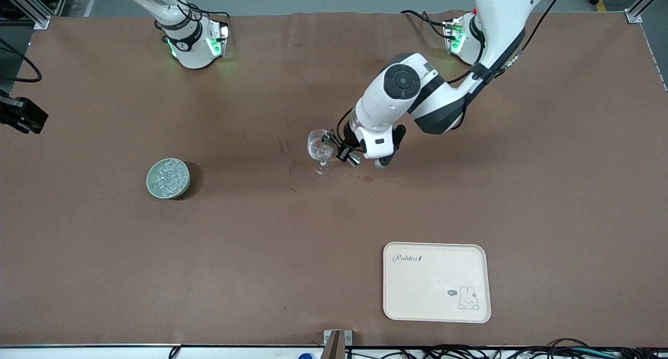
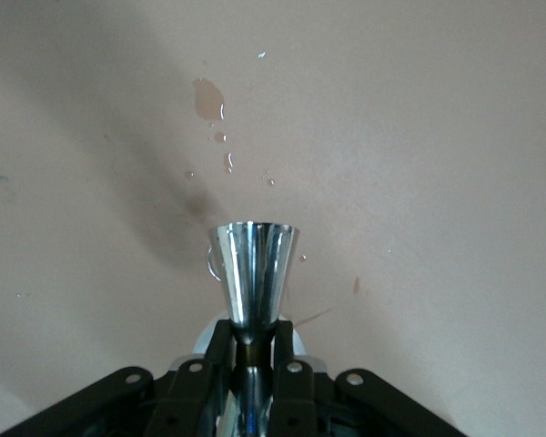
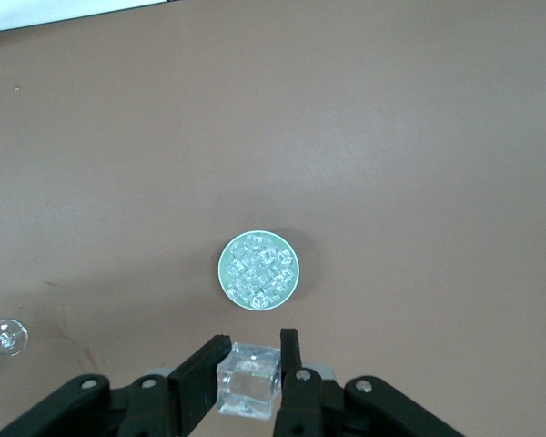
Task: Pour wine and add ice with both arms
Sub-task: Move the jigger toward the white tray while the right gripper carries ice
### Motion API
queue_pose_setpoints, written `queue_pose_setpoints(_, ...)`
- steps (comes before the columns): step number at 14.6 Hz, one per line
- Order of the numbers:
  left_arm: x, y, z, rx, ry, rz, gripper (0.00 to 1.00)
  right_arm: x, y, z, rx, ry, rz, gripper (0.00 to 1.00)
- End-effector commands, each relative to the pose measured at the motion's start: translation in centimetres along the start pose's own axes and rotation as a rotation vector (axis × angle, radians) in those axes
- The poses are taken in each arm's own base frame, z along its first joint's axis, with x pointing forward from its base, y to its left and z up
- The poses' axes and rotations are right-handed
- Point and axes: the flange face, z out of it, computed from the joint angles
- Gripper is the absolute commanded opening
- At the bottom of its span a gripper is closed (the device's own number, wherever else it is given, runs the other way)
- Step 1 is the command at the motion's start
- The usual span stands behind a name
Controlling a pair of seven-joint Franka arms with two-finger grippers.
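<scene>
My left gripper (image 1: pixel 340 150) (image 2: pixel 253 330) is shut on the waist of a shiny metal jigger (image 1: pixel 354 160) (image 2: pixel 253 264), held tilted beside the rim of the clear stemmed wine glass (image 1: pixel 319 151). The glass stands mid-table and looks clear; I cannot make out wine in it. High over the table, my right gripper (image 3: pixel 255 342) is shut on one clear ice cube (image 3: pixel 251 378). Below it stands a green bowl (image 1: pixel 150 184) (image 3: pixel 224 273) heaped with ice (image 1: pixel 169 176) (image 3: pixel 259 270), toward the right arm's end.
Brownish drops (image 1: pixel 367 179) (image 2: pixel 209 96) stain the brown cloth beside the glass. A cream tray (image 1: pixel 436 282) with a rabbit drawing lies nearer the front camera, toward the left arm's end. The wine glass's foot (image 3: pixel 7 337) shows at the edge of the right wrist view.
</scene>
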Motion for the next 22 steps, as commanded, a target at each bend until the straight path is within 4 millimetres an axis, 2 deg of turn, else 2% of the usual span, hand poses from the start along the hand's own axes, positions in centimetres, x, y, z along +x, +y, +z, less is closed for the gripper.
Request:
queue_pose_setpoints(1,-0.3,0.2,-1.2,-0.009,0.010,-0.024,0.00,-0.1,0.0,-0.4,0.006,-0.002,0.008,0.01)
queue_pose_setpoints(4,-0.4,0.0,-1.5,0.010,-0.024,-0.061,0.00,-0.1,0.1,-0.4,0.006,-0.002,0.011,0.01)
queue_pose_setpoints(7,0.5,0.4,-2.1,0.024,-0.103,-0.092,0.00,-0.2,0.0,-0.3,0.006,-0.009,0.011,0.01)
queue_pose_setpoints(10,3.5,1.2,-4.3,-0.001,-0.222,-0.131,0.00,-0.5,-0.6,-0.1,0.010,-0.039,0.014,0.01)
queue_pose_setpoints(11,5.0,1.5,-4.8,-0.009,-0.256,-0.151,0.00,-0.7,-1.4,0.0,0.013,-0.043,0.021,0.01)
queue_pose_setpoints(13,8.6,1.9,-5.6,-0.021,-0.324,-0.178,0.00,-1.1,-4.5,0.0,0.013,-0.046,0.026,0.01)
queue_pose_setpoints(15,12.1,2.3,-7.3,-0.056,-0.411,-0.197,0.00,-1.6,-7.5,0.0,0.017,-0.041,0.044,0.01)
queue_pose_setpoints(16,13.1,2.6,-7.7,-0.061,-0.438,-0.211,0.00,-1.7,-9.2,0.3,0.019,-0.038,0.049,0.01)
queue_pose_setpoints(20,21.1,4.1,-9.5,-0.105,-0.472,-0.270,0.00,-2.1,-17.9,2.7,0.043,-0.030,0.146,0.01)
queue_pose_setpoints(21,23.7,4.9,-9.3,-0.120,-0.485,-0.299,0.00,-2.5,-19.9,3.3,0.048,-0.034,0.168,0.00)
queue_pose_setpoints(22,25.4,5.8,-9.0,-0.124,-0.493,-0.313,0.00,-3.0,-22.0,3.9,0.054,-0.042,0.182,0.01)
